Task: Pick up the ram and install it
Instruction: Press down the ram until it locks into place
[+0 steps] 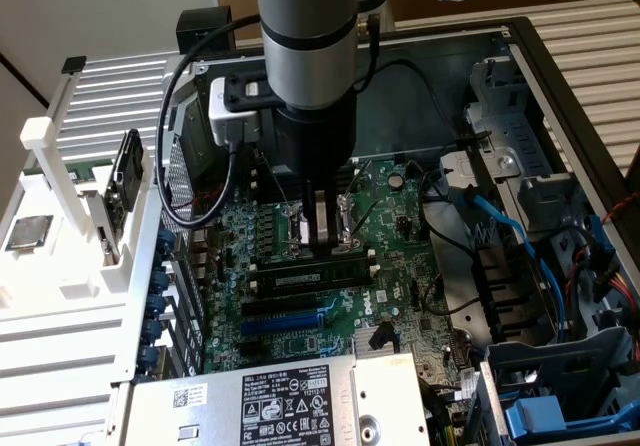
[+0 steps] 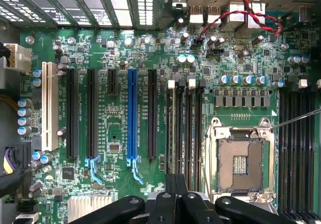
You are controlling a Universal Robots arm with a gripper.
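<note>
Now the gripper, fingers pinched narrow at frame centre, presses the long green ram stick edge-down so it seats in its black slot.

The white slatted surface carried an open computer case, which occupied the exterior view from centre to 3 o'clock. A white holder rack stood on the surface at 9 o'clock, just beside the case wall. A square silver processor chip lay flat on the rack base, at 9 o'clock from the case.
</note>
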